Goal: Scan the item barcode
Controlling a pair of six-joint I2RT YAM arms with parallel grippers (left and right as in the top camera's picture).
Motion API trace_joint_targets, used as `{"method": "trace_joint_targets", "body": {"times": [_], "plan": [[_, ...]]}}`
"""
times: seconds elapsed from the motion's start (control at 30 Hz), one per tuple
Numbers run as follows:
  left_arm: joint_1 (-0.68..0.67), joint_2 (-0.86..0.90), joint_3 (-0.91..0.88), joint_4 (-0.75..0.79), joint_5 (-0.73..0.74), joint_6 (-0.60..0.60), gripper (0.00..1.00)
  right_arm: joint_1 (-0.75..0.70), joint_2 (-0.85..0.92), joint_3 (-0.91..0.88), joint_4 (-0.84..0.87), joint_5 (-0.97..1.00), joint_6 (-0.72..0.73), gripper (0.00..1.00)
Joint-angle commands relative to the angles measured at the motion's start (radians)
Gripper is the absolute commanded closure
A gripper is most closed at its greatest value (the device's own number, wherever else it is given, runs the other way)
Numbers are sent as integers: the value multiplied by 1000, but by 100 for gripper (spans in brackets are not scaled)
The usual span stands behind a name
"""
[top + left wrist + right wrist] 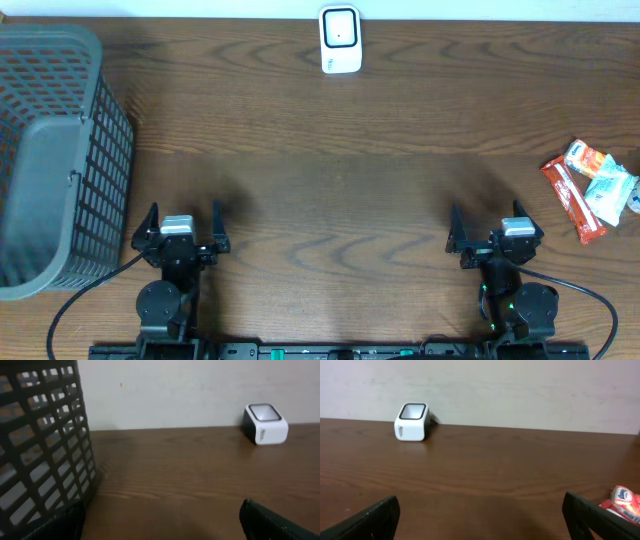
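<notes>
Sitting at the near edge, the left fingers [150, 222] and right fingers [455, 228] are both spread wide apart, nothing in either. The snack packets [588, 188] lie in a little pile on the counter [330, 180] out past the right arm, well apart from the white scanner [340, 40] at the far edge. A gray basket [60, 150] sits far left.

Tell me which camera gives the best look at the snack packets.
Overhead: the snack packets lie in plain view at the right edge of the table, a red one beside lighter ones. The right wrist view catches only a cropped bit at its lower right corner. The left wrist view shows none.
</notes>
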Motion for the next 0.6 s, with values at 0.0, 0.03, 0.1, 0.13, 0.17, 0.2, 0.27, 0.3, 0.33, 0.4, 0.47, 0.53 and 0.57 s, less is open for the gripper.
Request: {"method": "trace_joint_targets", "body": {"times": [0.0, 0.03, 0.1, 0.13, 0.17, 0.2, 0.27, 0.3, 0.33, 0.4, 0.47, 0.53, 0.57], "plan": [[7, -9, -7, -64, 5, 60, 2, -9, -5, -1, -4, 6, -4, 1], [9, -9, -7, -64, 5, 60, 2, -9, -5, -1, -4, 6, -4, 1], [13, -9, -7, -64, 5, 60, 2, -9, -5, -1, -4, 6, -4, 1], [15, -9, -7, -64, 5, 59, 2, -9, -5, -1, -4, 5, -4, 1], [16, -9, -7, -64, 8, 58, 2, -9, -5, -1, -4, 6, -4, 1], [16, -9, -7, -64, 16, 58, 2, -9, -5, -1, -4, 6, -4, 1], [16, -9, -7, -65, 27, 58, 2, -9, -5, -1, -4, 6, -4, 1], [16, -9, -7, -65, 27, 58, 2, -9, -5, -1, -4, 6, -4, 1], [16, -9, -7, -65, 27, 59, 2, -9, -5, -1, -4, 5, -4, 1], [16, -9, -7, -65, 27, 59, 2, -9, -5, -1, -4, 6, -4, 1], [16, -9, -7, -65, 27, 59, 2, -9, -5, -1, -4, 6, -4, 1], [16, -9, -7, -65, 27, 56, 2, -9, -5, -1, -4, 6, -4, 1], [16, -9, -7, -65, 27, 51, 2, -9, -5, -1, -4, 6, -4, 1]]}}
